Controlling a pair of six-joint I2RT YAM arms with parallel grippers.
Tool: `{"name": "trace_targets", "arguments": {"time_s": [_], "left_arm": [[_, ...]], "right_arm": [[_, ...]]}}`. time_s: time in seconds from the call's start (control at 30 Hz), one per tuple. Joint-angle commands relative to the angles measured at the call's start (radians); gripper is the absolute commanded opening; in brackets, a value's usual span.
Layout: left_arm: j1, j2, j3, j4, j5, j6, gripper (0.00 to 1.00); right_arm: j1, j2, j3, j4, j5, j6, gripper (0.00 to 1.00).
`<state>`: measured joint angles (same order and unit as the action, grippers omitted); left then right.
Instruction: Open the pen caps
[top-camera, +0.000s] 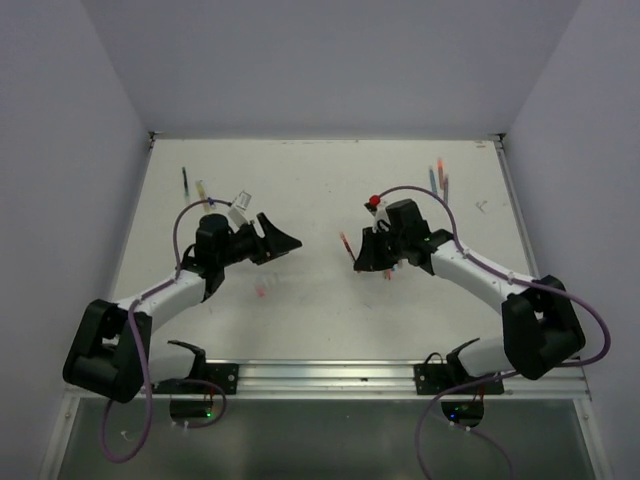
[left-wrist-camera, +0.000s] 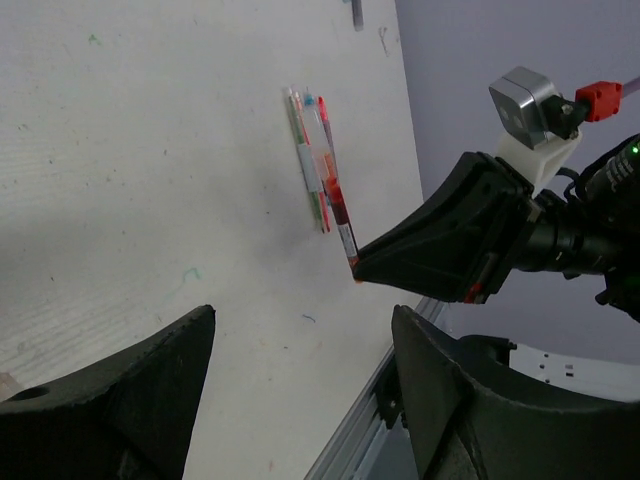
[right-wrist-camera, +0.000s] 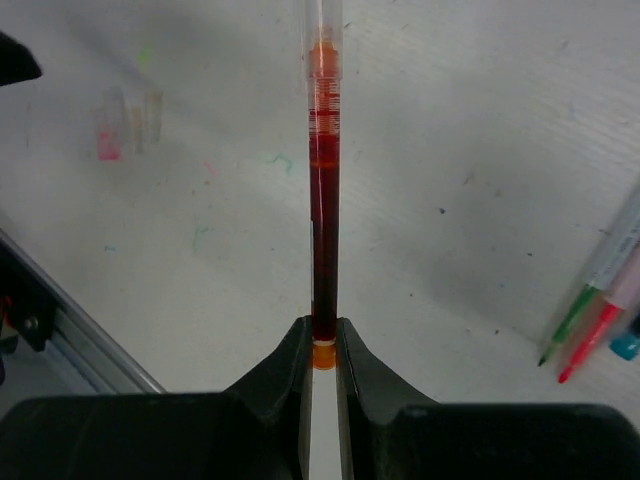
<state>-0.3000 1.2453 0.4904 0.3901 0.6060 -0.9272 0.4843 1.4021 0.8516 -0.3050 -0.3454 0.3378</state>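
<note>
Right gripper pinched narrow on the end of red pen, mid-worktop. Left gripper wide, holding nothing. Loose pen caps lie by the left claw, nearer the near edge, touching neither claw.

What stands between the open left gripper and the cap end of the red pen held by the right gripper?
Nothing visible does. The left gripper is open and faces the red pen, which the right gripper pinches at its tail. The cap end sticks out free, with only bare table under the gap.
</note>
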Motion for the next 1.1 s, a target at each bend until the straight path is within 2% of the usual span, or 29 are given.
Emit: {"name": "trace_targets", "arguments": {"time_s": [0.0, 0.1, 0.43, 0.87, 1.07], "left_arm": [[0.007, 0.055, 0.036, 0.124, 0.055, -0.061, 0.74], [0.004, 0.103, 0.028, 0.153, 0.044, -0.065, 0.74], [-0.01, 0.238, 0.036, 0.274, 0.071, -0.148, 0.73], [-0.011, 0.235, 0.031, 0.329, 0.08, -0.219, 0.68], [-0.011, 0.226, 0.025, 0.351, 0.106, -0.245, 0.61]], "right_arm": [[0.049, -0.037, -0.032, 0.173, -0.136, 0.056, 0.0], [0.095, -0.04, -0.068, 0.239, -0.17, 0.098, 0.0], [0.184, -0.008, -0.059, 0.3, -0.193, 0.141, 0.0], [0.252, 0.074, -0.056, 0.362, -0.155, 0.156, 0.0], [0.261, 0.089, -0.043, 0.394, -0.127, 0.167, 0.0]]}}
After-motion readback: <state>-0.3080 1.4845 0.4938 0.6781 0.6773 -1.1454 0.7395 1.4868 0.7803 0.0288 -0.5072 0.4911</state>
